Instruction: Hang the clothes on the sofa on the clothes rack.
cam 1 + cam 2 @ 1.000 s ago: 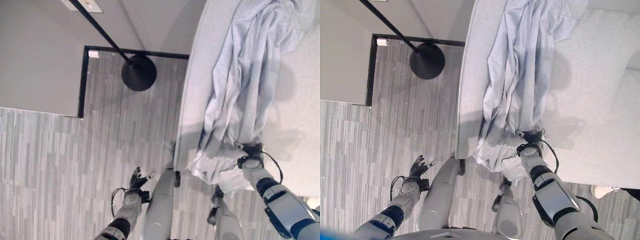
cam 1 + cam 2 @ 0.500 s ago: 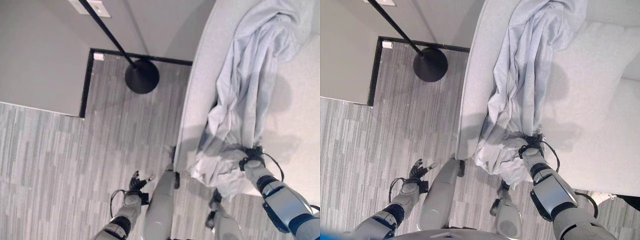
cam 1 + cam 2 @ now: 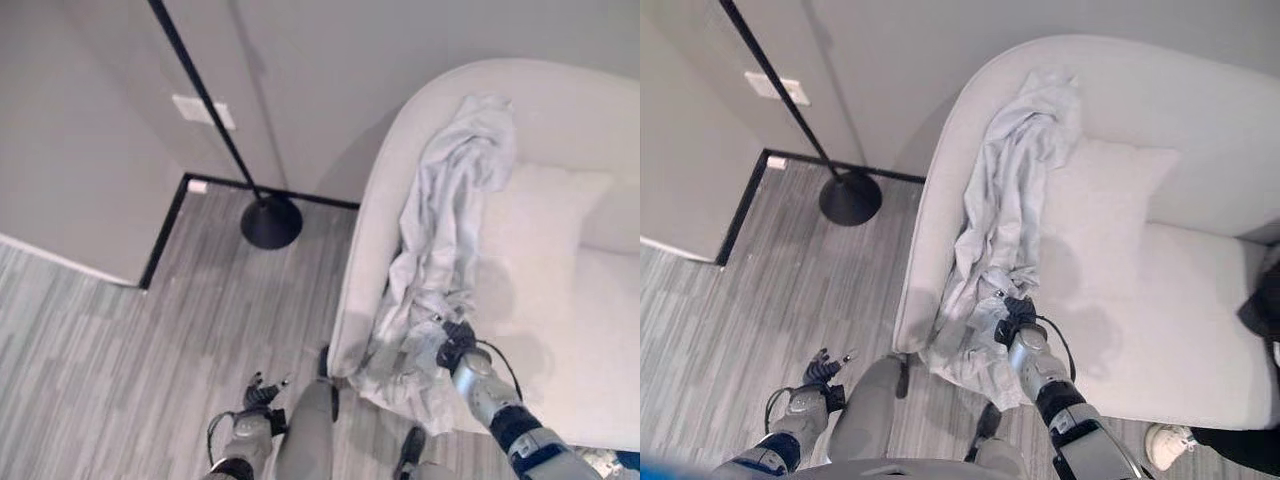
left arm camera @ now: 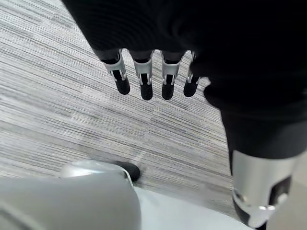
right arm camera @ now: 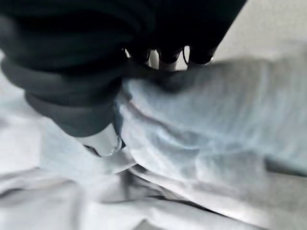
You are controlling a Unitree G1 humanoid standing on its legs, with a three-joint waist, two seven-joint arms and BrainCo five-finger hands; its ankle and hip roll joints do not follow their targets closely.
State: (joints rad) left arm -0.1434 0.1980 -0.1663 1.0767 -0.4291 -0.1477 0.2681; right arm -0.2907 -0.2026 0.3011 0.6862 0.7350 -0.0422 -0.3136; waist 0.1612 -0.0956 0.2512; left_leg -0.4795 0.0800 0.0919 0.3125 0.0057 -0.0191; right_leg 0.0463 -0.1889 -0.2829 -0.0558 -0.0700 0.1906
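Observation:
A pale blue-grey garment [image 3: 440, 230] hangs from the back of the light grey sofa [image 3: 1160, 300] down over its left arm, and its lower end is bunched near the floor. My right hand [image 3: 1012, 322] is at that bunched end with its fingers curled into the cloth [image 5: 201, 124], so it is shut on it. The clothes rack is a black pole on a round black base [image 3: 271, 222], standing on the floor to the left of the sofa by the wall. Low at my left side my left hand [image 3: 258, 388] is open over the floor, its fingers [image 4: 144, 81] straight and holding nothing.
A square cushion [image 3: 1110, 190] leans on the sofa back beside the garment. A dark thing [image 3: 1262, 300] lies at the sofa's right edge and a white shoe [image 3: 1165, 437] is on the floor below it. The striped grey floor meets a wall with a white plate [image 3: 203, 110].
The whole picture has shifted, so the camera has moved and more of the sofa and wall show. My right hand has just closed on the garment's lower end. The left hand stays open.

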